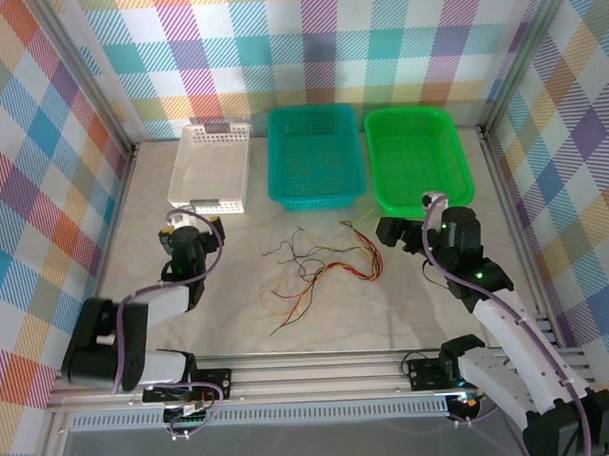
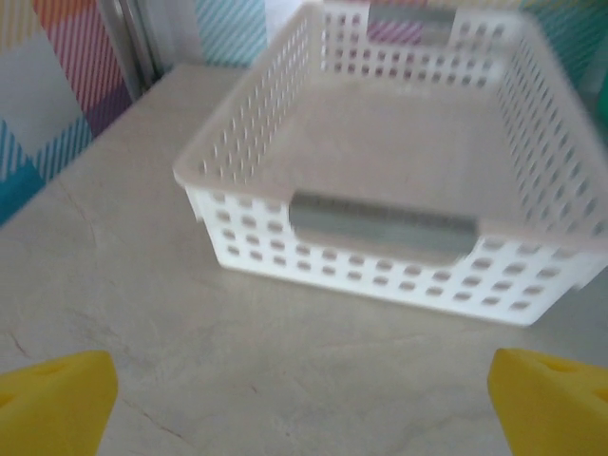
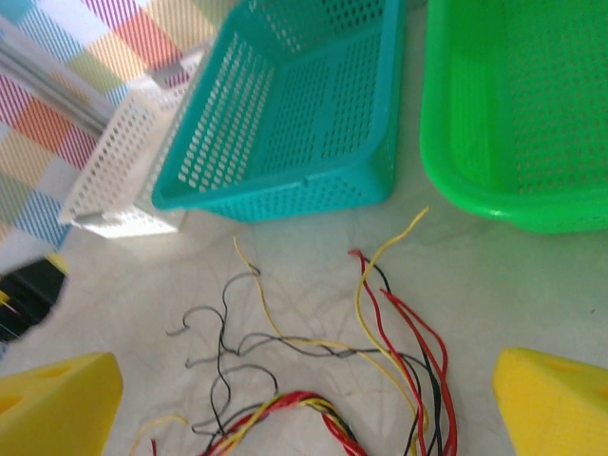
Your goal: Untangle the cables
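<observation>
Well, both arms reach over the surface (image 1: 127, 294), jaws spread wide and empty. The left gripper (image 1: 192, 214) faces the white basket (image 2: 332, 266) toward the far-left corner. The right gripper (image 1: 390, 228) angles at the cables (image 3: 294, 404) – a black, red and yellow tangle mid-surface, before the teal basket (image 3: 285, 180). The right wrist view picks out single strands – overhead, they are hair-thin.

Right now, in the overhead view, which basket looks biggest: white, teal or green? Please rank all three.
1. The green basket, largest, though only slightly ahead of the teal.
2. The teal basket, close to the green.
3. The white basket, clearly the smallest.
</observation>
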